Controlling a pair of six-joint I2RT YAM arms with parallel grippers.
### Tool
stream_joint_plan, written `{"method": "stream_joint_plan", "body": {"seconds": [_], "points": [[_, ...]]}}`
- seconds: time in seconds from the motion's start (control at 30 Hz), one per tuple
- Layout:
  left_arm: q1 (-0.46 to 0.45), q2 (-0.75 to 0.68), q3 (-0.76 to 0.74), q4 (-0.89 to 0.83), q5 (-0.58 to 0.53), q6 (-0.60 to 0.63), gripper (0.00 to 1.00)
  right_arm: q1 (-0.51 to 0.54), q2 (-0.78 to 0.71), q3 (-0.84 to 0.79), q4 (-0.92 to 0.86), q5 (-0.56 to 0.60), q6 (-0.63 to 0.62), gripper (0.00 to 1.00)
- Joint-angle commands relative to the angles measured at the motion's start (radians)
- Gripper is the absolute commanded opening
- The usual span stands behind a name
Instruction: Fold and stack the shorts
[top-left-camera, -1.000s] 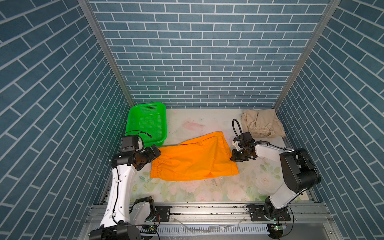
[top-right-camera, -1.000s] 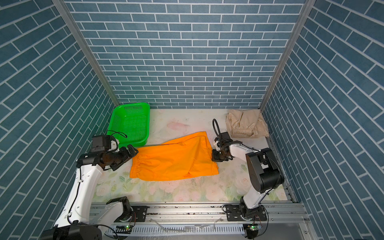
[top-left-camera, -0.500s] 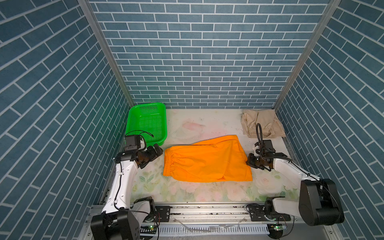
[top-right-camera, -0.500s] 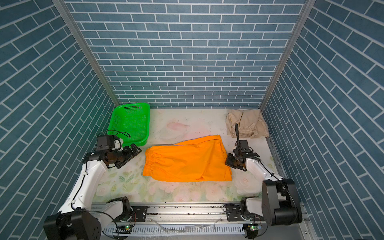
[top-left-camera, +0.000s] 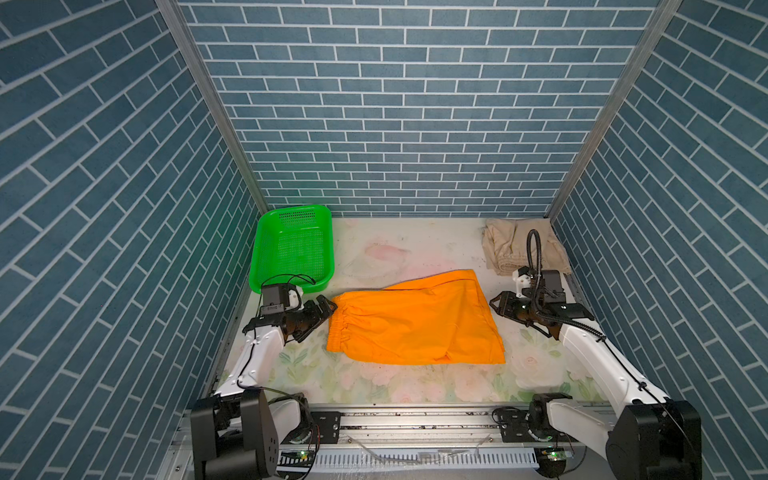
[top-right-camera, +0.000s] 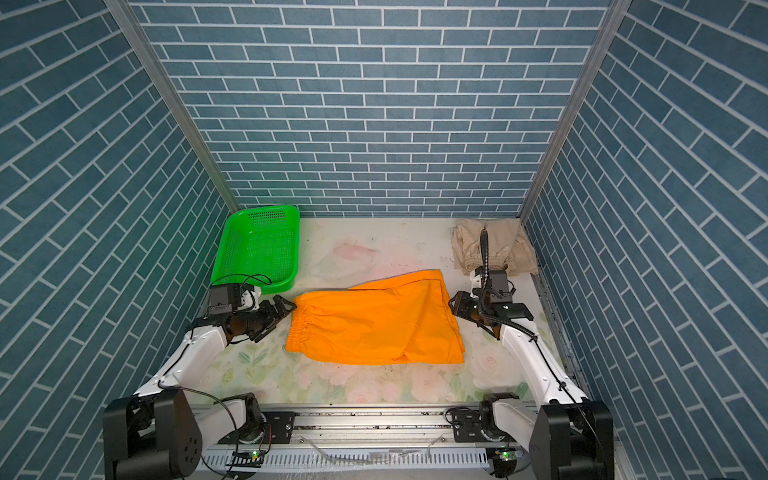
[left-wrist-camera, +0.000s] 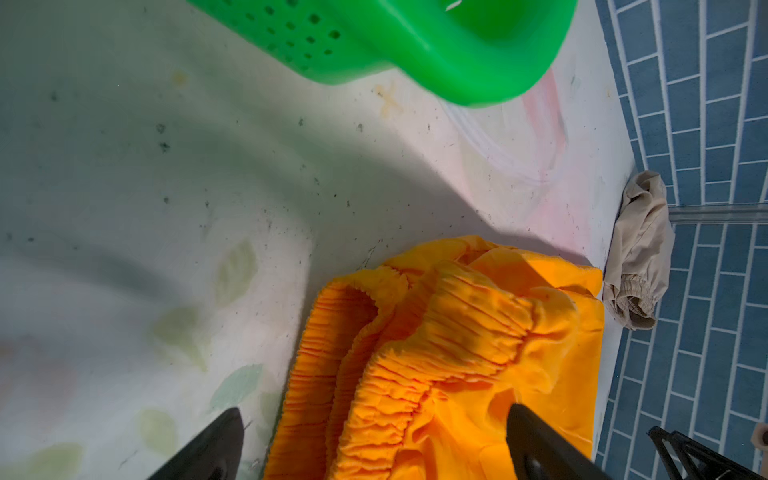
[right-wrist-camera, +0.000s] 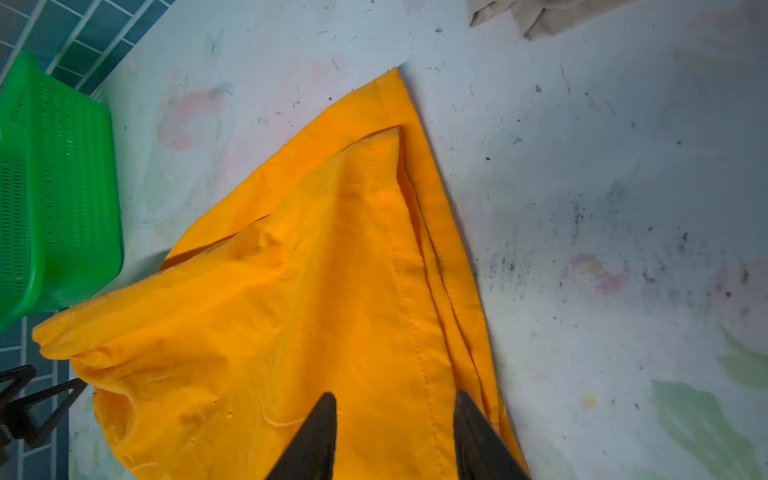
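My left gripper (top-left-camera: 329, 305) hangs wide open with nothing in it, just past the near end of the basket (top-left-camera: 297, 218), its fingertips at the gathered waistband (left-wrist-camera: 457, 332) of the orange shorts (top-left-camera: 415, 324). My right gripper (top-left-camera: 497, 305) has its jaws parted and also empty, at the hem on the side of those shorts away from the basket. The orange shorts lie spread out just beside the basket's near corner, and I see the tan shorts (top-left-camera: 505, 249) folded well apart from the basket, in the far corner opposite it.
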Motion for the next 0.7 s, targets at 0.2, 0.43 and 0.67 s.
{"method": "stream_joint_plan", "body": {"seconds": [0.2,0.43,0.67], "points": [[-0.048,0.071,0.014,0.264,0.036,-0.016,1.0,0.021,0.161,0.065,0.037,-0.058,-0.082,0.49],[-0.116,0.185,0.09,0.272,0.016,0.019,0.95,0.075,0.354,0.187,0.076,0.052,-0.162,0.51],[-0.129,0.213,0.128,0.191,-0.027,0.063,0.59,0.11,0.557,0.315,0.049,0.138,-0.245,0.53]]}}
